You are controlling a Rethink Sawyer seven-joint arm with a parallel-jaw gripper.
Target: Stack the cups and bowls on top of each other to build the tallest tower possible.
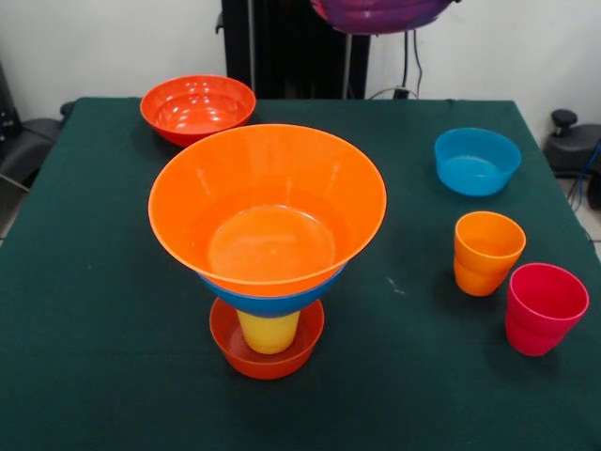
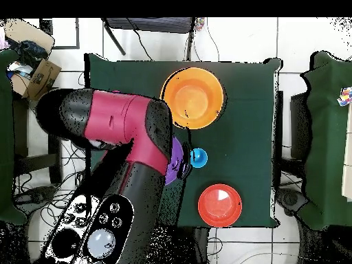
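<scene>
Well, four cups and six bowls show, all smooth, shiny plastic, all round. They are on a table (image 1: pixel 94 329) with a dark green cloth.

Nearest, in the middle, is the tower (image 1: pixel 268 282), made of four things. At the bottom a small red-orange bowl (image 1: pixel 268 355) sits on the cloth. A yellow cup (image 1: pixel 268 334) stands inside it. On the cup rests a blue bowl (image 1: pixel 272 303), of which only a thin band shows. In that sits the big orange bowl (image 1: pixel 268 207), wide and flaring like a funnel, much wider than the base.

To the right in the front view, a pink-red cup (image 1: pixel 545 308) stands alone with its mouth up. Just beside and behind it is an orange cup (image 1: pixel 486 252), also mouth up. Both have a soft ridge round the middle. Farther back on that side sits a small teal bowl (image 1: pixel 477 162), apart from the cups.

At the far left corner sits a medium red-orange bowl (image 1: pixel 197 108), well apart from the tower.

Over the middle of the table, a purple bowl (image 1: pixel 380 11) hangs in the air, cut off by the top edge. From overhead, the red and black arm (image 2: pixel 130 137) covers most of it. The gripper is closed on the purple bowl.
</scene>
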